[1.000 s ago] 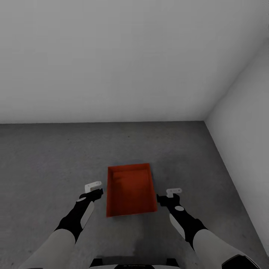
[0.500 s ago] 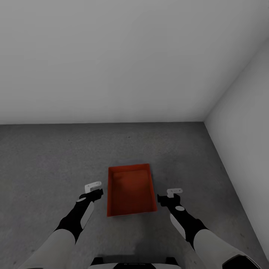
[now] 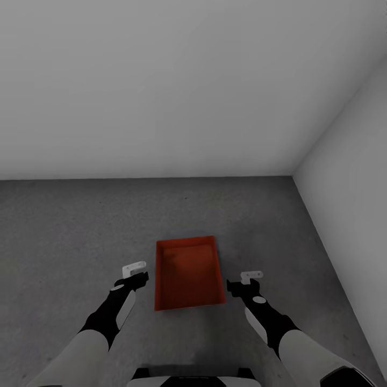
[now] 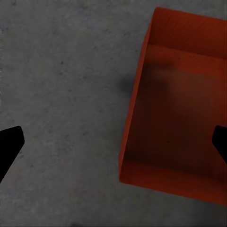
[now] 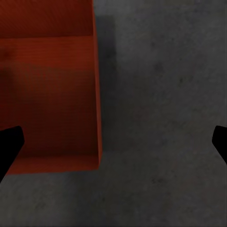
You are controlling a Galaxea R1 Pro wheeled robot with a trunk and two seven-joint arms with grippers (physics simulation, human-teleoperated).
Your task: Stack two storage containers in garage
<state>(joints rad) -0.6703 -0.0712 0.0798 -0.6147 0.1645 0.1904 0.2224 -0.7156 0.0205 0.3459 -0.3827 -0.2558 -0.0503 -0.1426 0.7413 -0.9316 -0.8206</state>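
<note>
Head view: an orange-red storage container (image 3: 188,274) is seen standing on the dark grey speckled concrete floor (image 3: 70,231) of the garage, near the corner where two plain white walls (image 3: 161,86) meet. It is open-topped and nothing can be made out inside it. No label, brand or writing can be read on its walls or anywhere else.

The container lies between the two arms. The left gripper (image 3: 133,271) is held just beside its left wall, the right gripper (image 3: 248,279) a little off its right wall; neither is touching it. In the left wrist view the container (image 4: 175,109) and the bare floor (image 4: 61,94) are seen between fingertips (image 4: 9,146) spread wide apart. In the right wrist view the container (image 5: 47,85) is likewise seen between widely parted fingertips (image 5: 9,144), nothing being gripped.
</note>
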